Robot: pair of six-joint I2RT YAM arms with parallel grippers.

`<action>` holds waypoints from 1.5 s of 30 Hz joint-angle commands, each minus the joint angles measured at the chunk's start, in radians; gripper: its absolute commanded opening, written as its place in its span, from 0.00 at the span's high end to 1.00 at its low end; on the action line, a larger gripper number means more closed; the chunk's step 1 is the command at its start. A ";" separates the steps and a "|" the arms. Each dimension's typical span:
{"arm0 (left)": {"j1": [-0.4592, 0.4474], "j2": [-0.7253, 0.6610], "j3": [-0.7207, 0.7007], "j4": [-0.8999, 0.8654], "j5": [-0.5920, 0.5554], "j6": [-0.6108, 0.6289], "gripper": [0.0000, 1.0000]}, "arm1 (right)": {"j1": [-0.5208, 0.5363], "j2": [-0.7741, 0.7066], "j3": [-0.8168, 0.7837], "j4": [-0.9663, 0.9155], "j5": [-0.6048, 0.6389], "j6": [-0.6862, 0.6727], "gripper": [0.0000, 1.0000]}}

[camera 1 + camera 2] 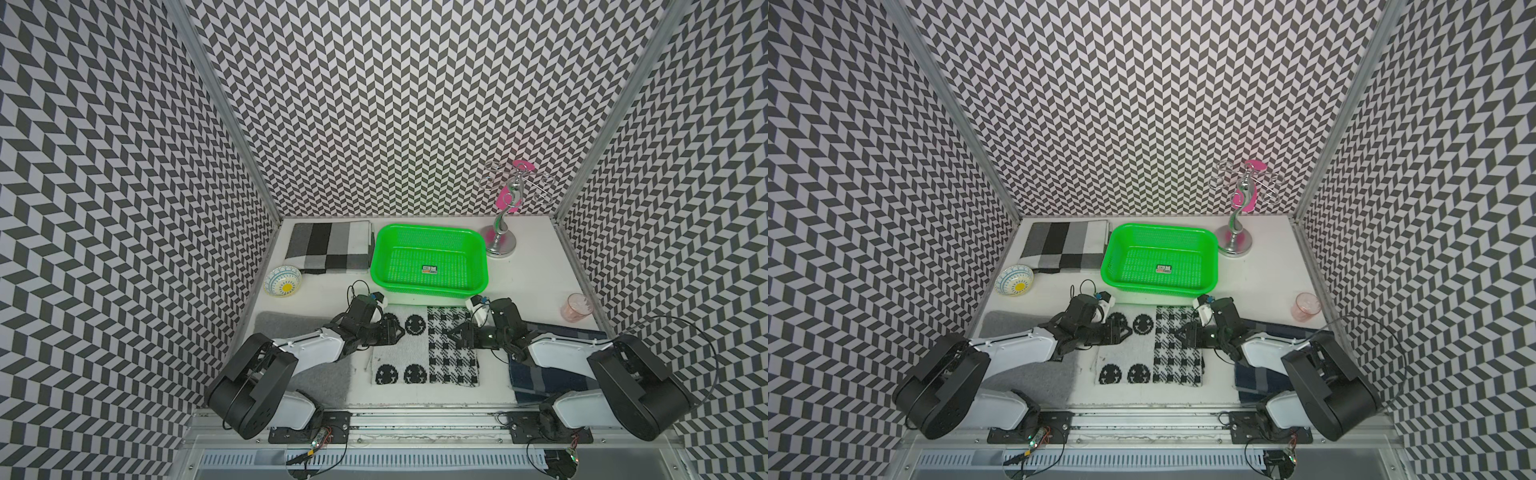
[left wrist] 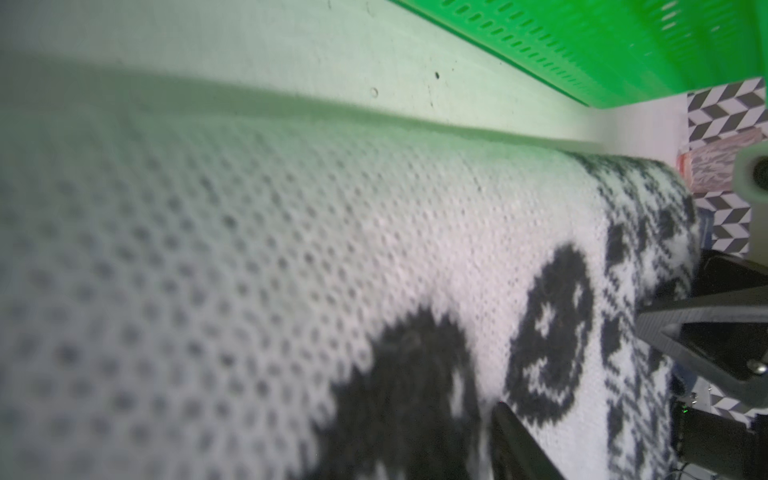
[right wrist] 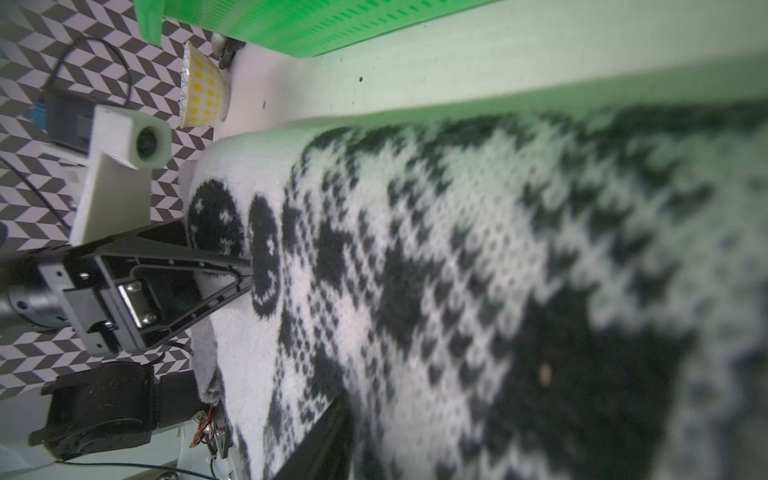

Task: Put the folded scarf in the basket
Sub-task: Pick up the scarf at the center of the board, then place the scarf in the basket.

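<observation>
Your left gripper (image 1: 399,331) lies low at the left edge of the white-and-black knitted folded scarf (image 1: 424,353), the one with smiley faces and a houndstooth panel. The scarf rests flat on the white surface (image 1: 532,282) near the front, just before the bright green perforated plastic basket (image 1: 430,228) and not in it. One of the left fingers (image 3: 237,272) lies on top of the knit, but you cannot tell from any view whether the pair is apart or pinched on the cloth. The same holds for your right gripper (image 1: 452,336), whose fingers (image 2: 706,318) reach in from the scarf's right edge, tips pointing at the left ones with little room between. If either side catches only the top layer, I judge the fold will fall open on the lift. Raise one side ahead of the other and the knit may slide out. The basket's near wall stands close, so a sagging middle could snag the rim or shove the basket back toward the silver metal stand (image 1: 500,237) at the far right.
</observation>
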 commanded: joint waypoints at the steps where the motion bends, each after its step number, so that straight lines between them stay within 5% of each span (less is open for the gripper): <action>1: -0.015 0.012 -0.016 0.027 0.048 0.005 0.58 | 0.019 0.059 -0.017 -0.046 0.011 0.016 0.45; 8: -0.015 -0.017 0.030 0.018 0.076 0.018 1.00 | 0.043 -0.026 0.006 -0.059 0.014 0.013 0.47; 9: -0.015 -0.026 0.040 0.010 0.074 0.016 1.00 | 0.045 -0.040 0.016 -0.075 0.024 0.011 1.00; 19: -0.014 -0.063 0.138 -0.079 0.078 0.010 1.00 | 0.044 -0.117 0.122 -0.228 0.010 -0.053 1.00; 31: -0.017 -0.167 0.486 -0.327 0.078 0.026 1.00 | 0.045 -0.238 0.465 -0.517 0.007 -0.110 1.00; 38: 0.016 -0.070 0.659 -0.350 0.093 0.032 1.00 | 0.006 -0.162 0.614 -0.564 0.036 -0.143 1.00; 45: 0.027 -0.115 0.493 -0.233 0.120 -0.052 1.00 | -0.023 -0.198 0.501 -0.480 0.015 -0.131 1.00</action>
